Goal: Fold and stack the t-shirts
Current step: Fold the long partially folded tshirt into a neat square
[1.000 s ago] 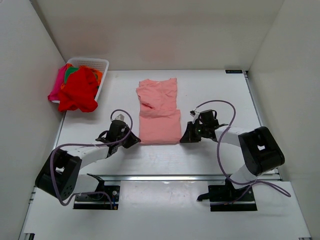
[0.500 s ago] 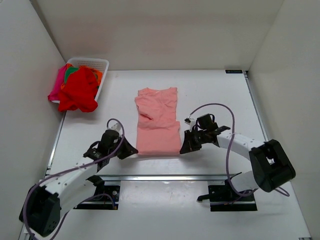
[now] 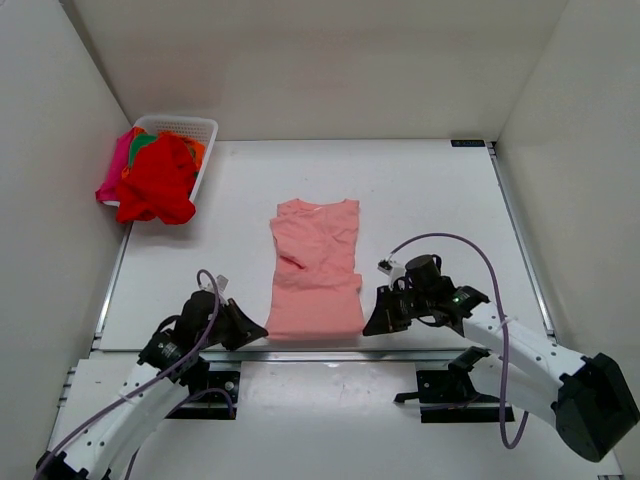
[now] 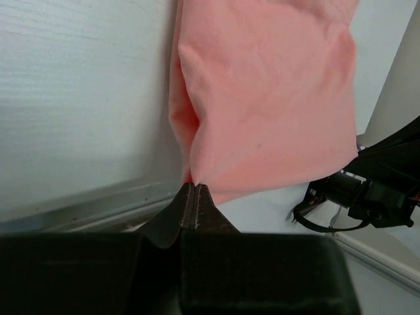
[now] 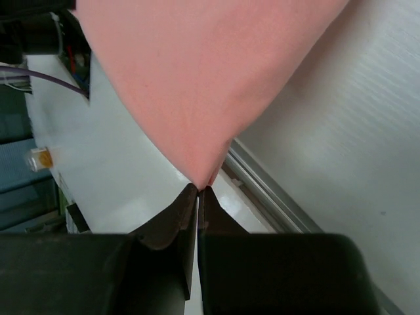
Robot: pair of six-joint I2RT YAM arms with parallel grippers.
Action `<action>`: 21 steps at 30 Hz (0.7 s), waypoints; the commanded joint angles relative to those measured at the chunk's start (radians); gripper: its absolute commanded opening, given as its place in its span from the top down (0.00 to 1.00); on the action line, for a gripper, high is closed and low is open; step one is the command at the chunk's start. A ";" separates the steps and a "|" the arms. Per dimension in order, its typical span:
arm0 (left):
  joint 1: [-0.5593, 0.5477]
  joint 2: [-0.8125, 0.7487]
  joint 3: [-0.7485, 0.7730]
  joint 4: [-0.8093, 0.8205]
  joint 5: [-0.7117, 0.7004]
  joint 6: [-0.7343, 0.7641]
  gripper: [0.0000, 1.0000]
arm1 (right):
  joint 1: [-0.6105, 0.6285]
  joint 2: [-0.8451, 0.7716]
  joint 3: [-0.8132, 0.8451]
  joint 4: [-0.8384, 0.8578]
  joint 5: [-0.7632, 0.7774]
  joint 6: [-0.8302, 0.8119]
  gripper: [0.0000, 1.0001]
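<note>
Salmon-pink t-shirt (image 3: 316, 265) is laid lengthwise on the table (image 3: 430, 190), centre-front, collar end away from the arm bases, near hem at the table's front edge. A crease is seen across the mid-section, w/ the near half lying as a slightly wider rectangle. L and R near corners are each taken by one arm. Left gripper (image 3: 256, 328) is set just beside the near-left corner; in the left wrist view (image 4: 195, 190) the jaws are seen closed, w/ the cloth corner (image 4: 262, 98) pinched between the tips and the fabric fanning up and away from them. Right gripper (image 3: 370, 322) is set at the near-right corner; in the right wrist view (image 5: 199, 190) the jaws are likewise pressed together on the pointed corner of the pink cloth (image 5: 203, 65), which spreads away above the tips. Both grippers are low, approx. level w/ each other, shirt between them. The front metal rail (image 5: 275, 190) is seen just under the right-hand corner. Other shirts are kept well apart, far-left: white lattice basket (image 3: 195, 125) holds a red t-shirt (image 3: 155, 185) draped over its near rim, a magenta t-shirt (image 3: 113, 168) hanging at its left side, and an orange/green t-shirt (image 3: 143, 141) partly covered by the red one.
</note>
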 commanded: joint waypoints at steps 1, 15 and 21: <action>0.027 0.004 0.086 -0.144 0.006 0.011 1.00 | -0.013 -0.066 0.010 -0.050 0.005 0.068 1.00; 0.156 0.450 0.405 0.180 0.072 0.129 1.00 | -0.263 0.276 0.462 -0.251 -0.131 -0.195 1.00; 0.205 0.588 0.494 0.336 0.075 0.122 1.00 | -0.297 0.445 0.682 -0.277 -0.130 -0.242 1.00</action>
